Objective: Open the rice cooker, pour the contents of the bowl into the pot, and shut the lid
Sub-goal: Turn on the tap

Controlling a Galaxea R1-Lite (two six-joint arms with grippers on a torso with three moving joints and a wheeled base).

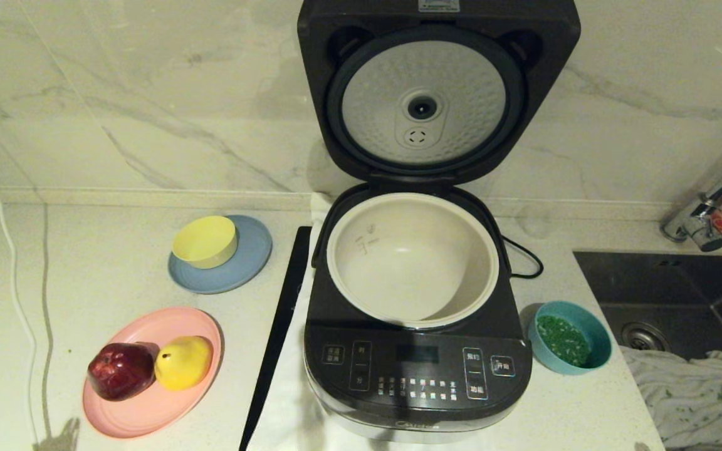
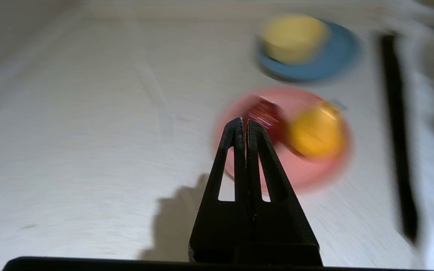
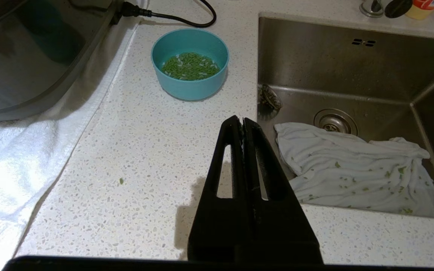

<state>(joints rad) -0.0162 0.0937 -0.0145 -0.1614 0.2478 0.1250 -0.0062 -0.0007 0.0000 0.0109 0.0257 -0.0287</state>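
Head view: the dark grey rice cooker (image 1: 417, 369) stands lid-up, its cream inner pot (image 1: 412, 260) empty.

Left wrist view: the left end effector (image 2: 245, 121), pressed together, hangs in the air short of the pink plate (image 2: 300, 173).

Right wrist view: the right end effector (image 3: 242, 119), pressed together, must spread, then grip the teal plastic bowl (image 3: 189, 75) by its rim, keeping the green bits (image 3: 190, 66) level.

Matte black two-finger grippers, seen from the wrist cameras.

The left gripper (image 2: 245, 122) and the right gripper (image 3: 242, 120) look alike: each has two long, tapering black fingers (image 3: 232, 158) with a narrow slot cut through the length of each one. The fingers widen into a solid black block at the base, and a dark rounded edge of the wrist housing runs below it. No markings, cables or screws show.
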